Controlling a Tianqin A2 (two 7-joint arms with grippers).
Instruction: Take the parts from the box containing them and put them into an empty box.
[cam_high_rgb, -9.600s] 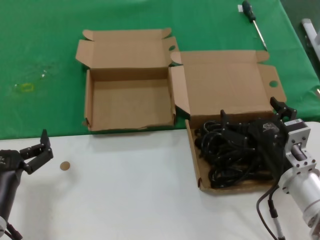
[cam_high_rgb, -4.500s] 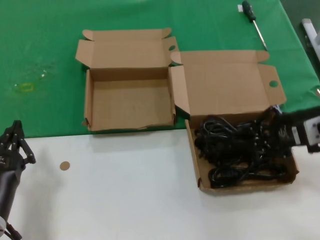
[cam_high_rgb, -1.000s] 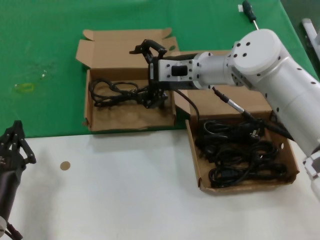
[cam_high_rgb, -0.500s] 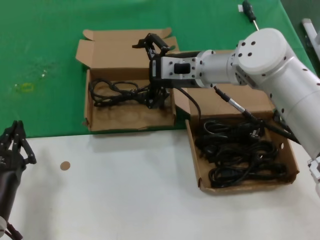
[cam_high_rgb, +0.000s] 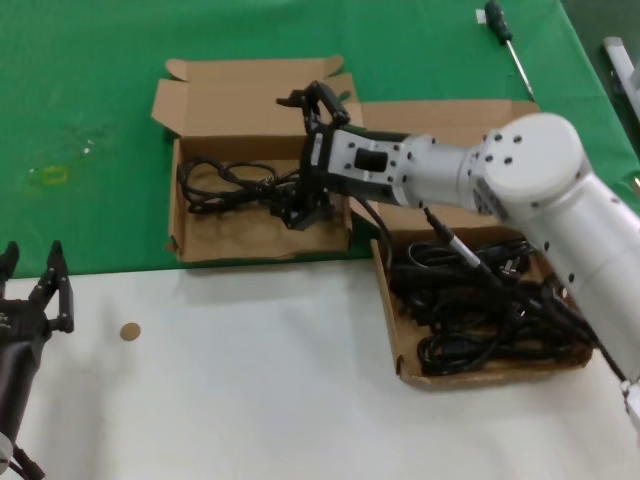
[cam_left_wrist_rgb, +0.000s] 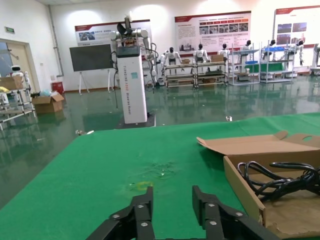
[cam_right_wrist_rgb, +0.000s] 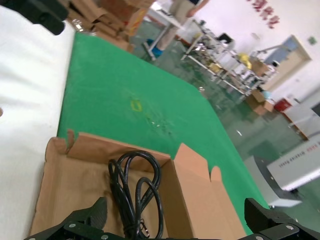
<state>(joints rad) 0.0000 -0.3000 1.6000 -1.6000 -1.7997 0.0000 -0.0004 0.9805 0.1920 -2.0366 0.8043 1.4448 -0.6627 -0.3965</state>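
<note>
Change: the right pincer (cam_high_rgb: 312, 150) has let go. Its fingers are now spread wide and lifted above the smaller box's right end. One transfer reads as finished; the arm looks due back at the source.

Surface (cam_high_rgb: 250, 400): white near half, green cloth beyond.

Larger shallow brown cardboard box (cam_high_rgb: 392, 330), wide lid open, at right: holds the remaining black coiled power cables (cam_high_rgb: 480, 320), a tangled heap covering its floor.

Smaller brown cardboard box (cam_high_rgb: 178, 240), lid open, at left-centre: holds one black coiled cable bundle (cam_high_rgb: 225, 185), lying along the far wall, its plug end under the pincer.

Left pincer (cam_high_rgb: 35, 295): parked at the near left edge, fingers apart, gripping nothing.
</note>
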